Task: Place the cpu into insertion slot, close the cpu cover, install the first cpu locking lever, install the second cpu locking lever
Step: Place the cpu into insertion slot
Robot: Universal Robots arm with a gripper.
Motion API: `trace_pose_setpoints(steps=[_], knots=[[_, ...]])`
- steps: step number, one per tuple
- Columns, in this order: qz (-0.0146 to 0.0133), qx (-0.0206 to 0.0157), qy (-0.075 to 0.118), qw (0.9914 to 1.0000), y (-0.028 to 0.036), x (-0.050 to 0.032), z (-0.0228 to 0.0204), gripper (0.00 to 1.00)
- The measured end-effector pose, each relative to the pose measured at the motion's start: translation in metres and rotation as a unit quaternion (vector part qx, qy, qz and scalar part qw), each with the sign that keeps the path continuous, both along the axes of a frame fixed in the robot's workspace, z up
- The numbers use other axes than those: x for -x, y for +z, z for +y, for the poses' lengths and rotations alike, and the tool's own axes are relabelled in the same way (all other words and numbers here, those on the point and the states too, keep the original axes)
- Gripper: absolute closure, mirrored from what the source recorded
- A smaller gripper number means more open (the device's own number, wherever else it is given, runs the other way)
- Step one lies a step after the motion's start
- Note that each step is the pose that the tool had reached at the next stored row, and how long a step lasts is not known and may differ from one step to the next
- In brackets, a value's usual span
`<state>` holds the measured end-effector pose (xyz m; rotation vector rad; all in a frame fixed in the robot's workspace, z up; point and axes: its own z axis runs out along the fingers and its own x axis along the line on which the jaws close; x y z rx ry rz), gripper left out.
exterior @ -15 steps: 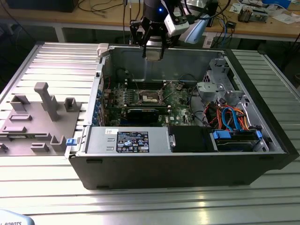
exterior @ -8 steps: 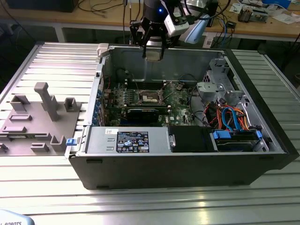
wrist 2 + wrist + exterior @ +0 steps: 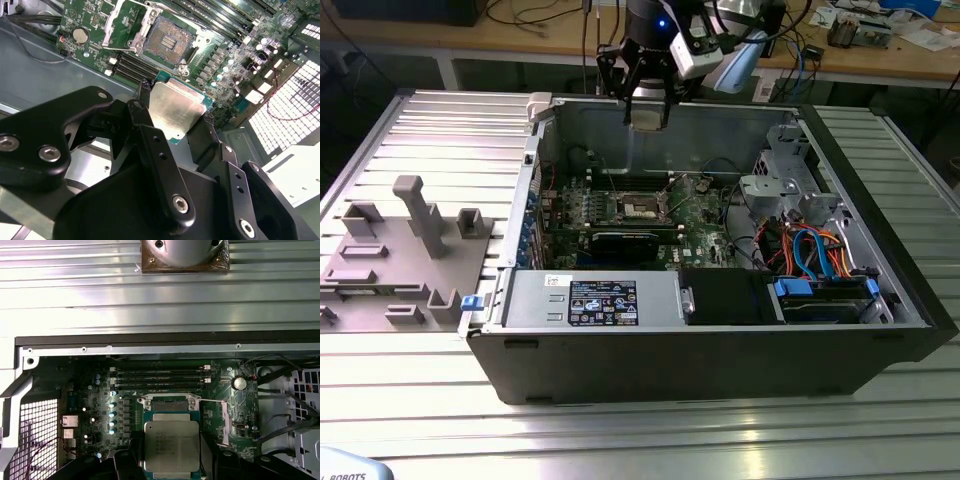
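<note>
None of the four steps is finished: the gripper (image 3: 176, 120) is clamped on the cpu (image 3: 175, 107), holding it above the motherboard (image 3: 85, 12) (apart from the insertion slot (image 3: 167, 40), which sits open and empty)

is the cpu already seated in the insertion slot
No, in the second wrist view the gripper holds the cpu clear of the insertion slot, which lies bare.

Open air above the insertion slot (image 3: 167, 42); memory slots (image 3: 160, 376) lie just beside it — drive cage (image 3: 776, 182) stands well aside.
</note>
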<state>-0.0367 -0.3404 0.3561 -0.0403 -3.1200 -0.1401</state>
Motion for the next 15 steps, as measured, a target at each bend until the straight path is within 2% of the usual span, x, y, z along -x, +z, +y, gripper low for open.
trace_pose_setpoints(steps=[15], knots=[[0.0000, 0.0001, 0.000, 1.00000, -0.0044, 0.0001, -0.0001, 0.45]])
